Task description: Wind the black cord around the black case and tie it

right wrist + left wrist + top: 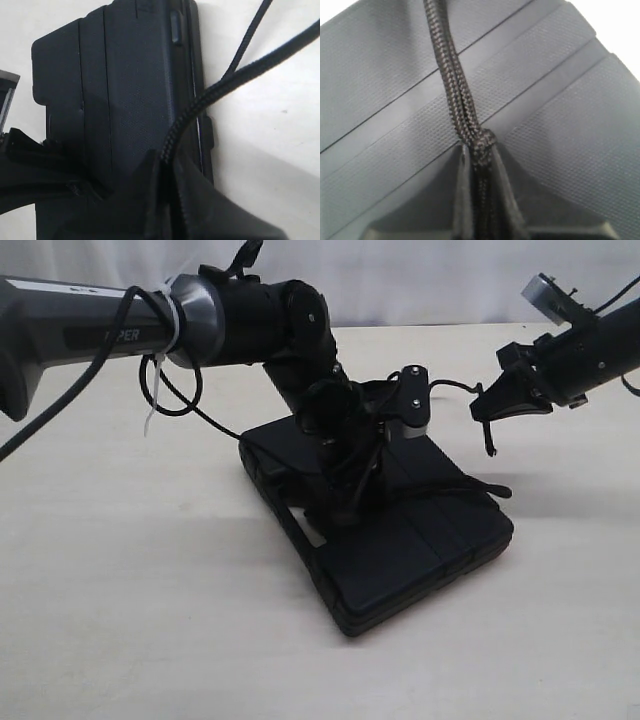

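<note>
The black case (400,540) lies flat on the pale table, its ribbed lid filling the left wrist view (560,100). The black cord (452,75) runs doubled over the lid to a knot between the fingers of my left gripper (479,155), which is shut on it. In the exterior view the left gripper (350,502) points down onto the middle of the case. My right gripper (480,412) hovers above the case's far right corner, shut on another stretch of cord (200,100) that enters the right gripper (165,162). The looped end of the doubled cord rests at the case's right edge.
The left arm (250,320), with its own cable and white zip tie (160,380), reaches in from the left over the case. Bare table (130,600) surrounds the case in front and on both sides.
</note>
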{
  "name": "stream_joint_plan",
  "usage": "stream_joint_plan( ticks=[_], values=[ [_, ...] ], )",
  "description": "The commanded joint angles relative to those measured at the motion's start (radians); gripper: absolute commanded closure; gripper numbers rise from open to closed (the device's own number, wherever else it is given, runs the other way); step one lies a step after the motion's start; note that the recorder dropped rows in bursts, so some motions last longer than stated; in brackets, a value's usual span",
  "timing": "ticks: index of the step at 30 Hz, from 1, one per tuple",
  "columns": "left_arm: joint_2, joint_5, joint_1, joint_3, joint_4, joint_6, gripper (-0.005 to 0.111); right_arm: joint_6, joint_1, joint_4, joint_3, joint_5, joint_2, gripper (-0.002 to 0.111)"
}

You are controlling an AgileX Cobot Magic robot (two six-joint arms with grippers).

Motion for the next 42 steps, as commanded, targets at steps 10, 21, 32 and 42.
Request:
stream_joint_plan(
  ticks=[10,21,32,42],
  values=[
    [-0.042,-0.022,0.047,0.005,-0.127,-0.029,0.107,-0.032,0.000,0.049,-0.003,0.007,-0.008,0.104],
    [-0.042,-0.124,0.047,0.005,-0.144,-0.040,0.107,-0.023,0.000,0.083,0.003,0.084,-0.008,0.104],
    [-0.042,-0.304,0.047,0.005,-0.120,-0.159,0.107,-0.037,0.000,0.079,0.006,0.097,-0.006,0.104],
    [-0.023,-0.299,0.047,0.005,-0.060,-0.237,0.107,-0.098,0.000,0.128,0.045,0.097,-0.003,0.075]
  ],
)
